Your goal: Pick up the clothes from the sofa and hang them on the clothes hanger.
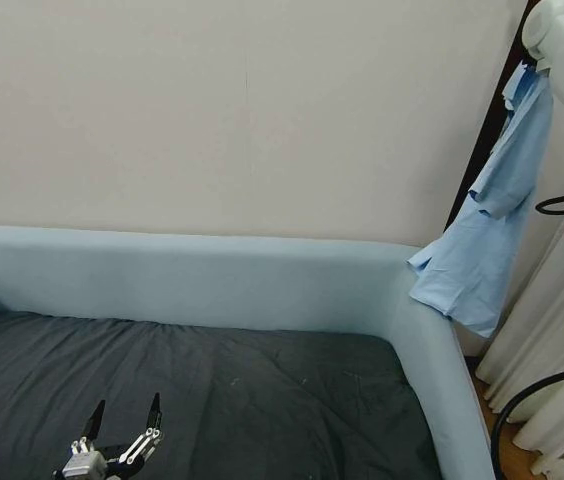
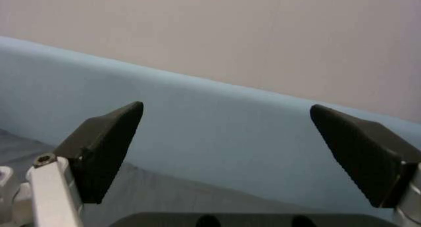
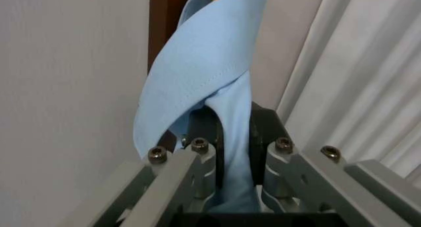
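Room: I am viewing wall [image 1: 242, 110], curtain [image 1: 562, 340].
Left gripper [image 1: 126, 406]: hovering wide-jawed over front edge of sofa [image 1: 212, 280].
Right gripper [image 3: 235, 138]: clamping shirt [image 1: 492, 230] beyond its right corner.

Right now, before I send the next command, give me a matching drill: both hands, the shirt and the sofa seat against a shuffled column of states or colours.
Things:
1. left hand
2. right hand
3. shirt
4. sofa seat

States:
A. dark grey
B. shut on light blue cloth, raised high
C. open, low over the seat
D. dangling by the sofa's right end

Pairs: 1-C, 2-B, 3-D, 4-A
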`<state>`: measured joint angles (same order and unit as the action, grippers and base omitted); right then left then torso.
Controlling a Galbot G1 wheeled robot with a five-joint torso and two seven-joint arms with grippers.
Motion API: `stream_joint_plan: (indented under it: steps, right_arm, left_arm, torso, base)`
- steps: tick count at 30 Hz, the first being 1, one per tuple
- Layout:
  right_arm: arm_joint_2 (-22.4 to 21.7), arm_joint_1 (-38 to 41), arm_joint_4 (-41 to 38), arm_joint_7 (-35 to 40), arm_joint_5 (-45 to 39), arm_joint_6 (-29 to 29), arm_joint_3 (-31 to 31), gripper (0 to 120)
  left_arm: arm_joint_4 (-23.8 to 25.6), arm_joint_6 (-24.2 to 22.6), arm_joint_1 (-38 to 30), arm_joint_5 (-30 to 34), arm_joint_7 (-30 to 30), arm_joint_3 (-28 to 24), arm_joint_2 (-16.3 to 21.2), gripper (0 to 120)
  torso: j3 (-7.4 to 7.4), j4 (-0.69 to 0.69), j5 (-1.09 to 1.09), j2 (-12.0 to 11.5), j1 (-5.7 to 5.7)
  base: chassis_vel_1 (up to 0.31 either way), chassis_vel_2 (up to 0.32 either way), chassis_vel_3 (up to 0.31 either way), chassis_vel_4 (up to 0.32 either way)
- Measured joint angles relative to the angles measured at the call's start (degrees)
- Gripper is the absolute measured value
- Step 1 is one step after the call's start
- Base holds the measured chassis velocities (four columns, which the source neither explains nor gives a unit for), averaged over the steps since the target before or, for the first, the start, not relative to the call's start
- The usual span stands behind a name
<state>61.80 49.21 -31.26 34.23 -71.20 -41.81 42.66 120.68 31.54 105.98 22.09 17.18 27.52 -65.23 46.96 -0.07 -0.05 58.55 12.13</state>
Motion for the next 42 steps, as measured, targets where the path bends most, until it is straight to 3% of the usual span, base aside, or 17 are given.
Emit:
stream_joint_plan:
  steps: [6, 9, 14, 20, 24, 26, 30, 31, 34, 38, 42]
  right_arm:
    - [-1.3, -1.3, -2.2, 0.7, -0.8, 0.0, -0.5, 11]
    - [-2.4, -1.7, -3.9, 0.6, -0.9, 0.0, -0.4, 19]
    - [-6.3, -3.3, -10.8, 0.6, -1.9, 0.0, -0.2, 42]
    - [-9.9, -4.6, -17.6, 1.4, -1.5, 1.0, -0.8, 57]
    - [-17.0, -7.9, -34.3, 3.5, -2.2, 5.8, -3.7, 77]
    - [-18.8, -9.0, -38.2, 3.2, -2.3, 7.9, -4.5, 83]
    - [-25.1, -17.9, -53.5, -2.1, -1.7, 18.8, -9.2, 98]
    - [-25.1, -17.9, -53.5, -2.1, -1.7, 18.8, -9.2, 98]
    - [-28.5, -27.5, -63.9, -5.6, -1.1, 27.0, -12.9, 100]
    - [-29.7, -34.3, -69.9, -6.4, 0.1, 30.2, -16.3, 100]
    - [-31.2, -53.5, -80.3, -5.2, 3.4, 34.2, -22.6, 100]
  left_arm:
    - [0.3, 0.1, 0.7, -0.5, -0.1, -0.5, -0.9, 100]
    - [0.4, 0.1, 0.8, -0.6, -0.1, -0.6, -0.9, 100]
    - [0.4, 0.1, 0.9, -1.1, -0.1, -0.7, -1.1, 100]
    - [0.5, 0.1, 1.0, -1.5, 0.1, -0.8, -1.5, 100]
    - [0.5, 0.1, 0.8, -2.5, 0.6, -0.4, -2.2, 100]
    - [0.5, 0.1, 0.8, -2.7, 0.8, -0.4, -2.3, 100]
    - [0.4, 0.1, 0.6, -2.9, 0.9, -0.4, -3.6, 100]
    - [0.4, 0.1, 0.6, -2.9, 0.9, -0.4, -3.6, 100]
    - [0.7, 0.1, 0.8, -3.1, 0.6, -0.9, -4.5, 100]
    - [0.6, 0.2, 0.7, -3.6, 0.4, -1.1, -5.0, 100]
    - [0.0, 1.3, 0.3, -4.0, -0.4, -1.6, -6.2, 100]
  torso:
    - [0.00, -0.01, 0.02, 0.0, 0.00]
    - [0.00, -0.01, 0.02, 0.0, 0.00]
    - [0.00, 0.00, 0.03, 0.0, 0.00]
    - [0.00, 0.01, 0.02, 0.0, 0.01]
    - [0.00, -0.01, 0.03, 0.0, 0.00]
    - [0.00, 0.02, 0.01, 0.0, 0.00]
    - [0.00, 0.00, 0.06, 0.0, 0.00]
    - [0.00, 0.00, 0.06, 0.0, 0.00]
    - [0.00, 0.01, 0.02, 0.0, 0.00]
    - [0.00, 0.01, 0.03, 0.0, 0.00]
    - [0.00, 0.01, 0.03, 0.0, 0.00]
  base:
    - [0.000, 0.000, 0.000, 0.000]
    - [0.000, 0.000, 0.000, 0.000]
    - [0.000, 0.000, 0.000, 0.000]
    - [0.000, 0.000, 0.000, 0.000]
    - [0.000, 0.000, 0.000, 0.000]
    - [0.000, 0.000, 0.000, 0.000]
    - [0.000, 0.000, 0.000, 0.000]
    - [0.000, 0.000, 0.000, 0.000]
    - [0.000, 0.000, 0.000, 0.000]
    - [0.000, 0.000, 0.000, 0.000]
    - [0.000, 0.000, 0.000, 0.000]
